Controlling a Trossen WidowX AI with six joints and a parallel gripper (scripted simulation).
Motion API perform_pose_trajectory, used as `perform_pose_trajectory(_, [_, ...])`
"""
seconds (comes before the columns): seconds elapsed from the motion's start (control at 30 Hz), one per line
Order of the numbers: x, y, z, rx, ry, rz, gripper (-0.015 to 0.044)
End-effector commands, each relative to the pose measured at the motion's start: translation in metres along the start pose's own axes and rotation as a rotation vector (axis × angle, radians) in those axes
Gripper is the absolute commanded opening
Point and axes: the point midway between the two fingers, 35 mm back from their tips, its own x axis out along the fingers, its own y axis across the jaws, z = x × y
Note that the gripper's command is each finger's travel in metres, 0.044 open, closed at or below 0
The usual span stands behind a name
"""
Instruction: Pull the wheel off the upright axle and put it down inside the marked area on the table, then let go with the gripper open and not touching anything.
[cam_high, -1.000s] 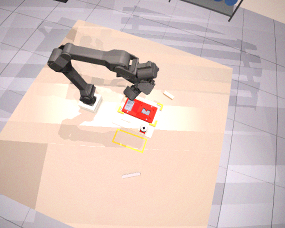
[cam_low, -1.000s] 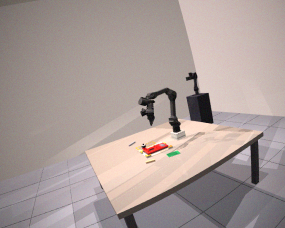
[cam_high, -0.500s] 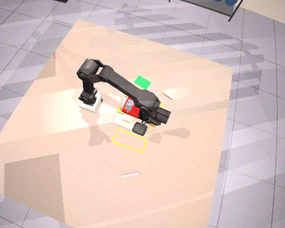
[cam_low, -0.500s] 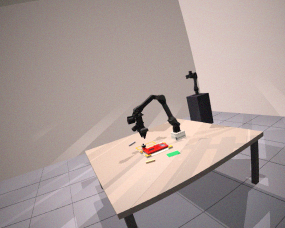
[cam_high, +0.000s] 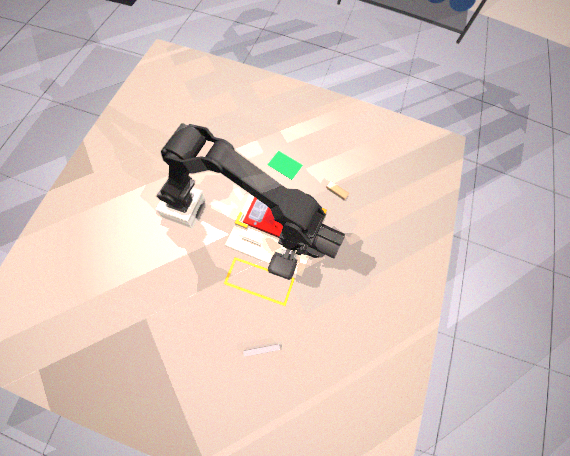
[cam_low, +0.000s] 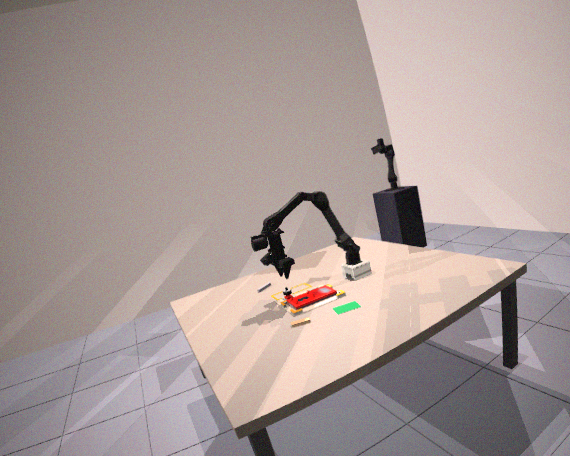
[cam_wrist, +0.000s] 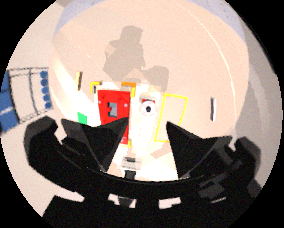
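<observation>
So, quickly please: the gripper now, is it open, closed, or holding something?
Gripper: open, holding nothing, above the wheel.

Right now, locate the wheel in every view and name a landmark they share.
Top: hidden under the gripper, at the yellow outline's right corner.
Exterior: small wheel below the gripper, at the red board's left end.
Wrist: white wheel centre, between the fingers.
Shared landmark: the red board.
</observation>
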Motion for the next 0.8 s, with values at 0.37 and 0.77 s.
perform_pose_trajectory(0.37, [0.074,-0.003,0.002,-0.005,-0.003,-0.005,0.03])
perform_pose_trajectory(0.77, [0.07,-0.002,0.001,0.0,0.008,0.001,0.0175])
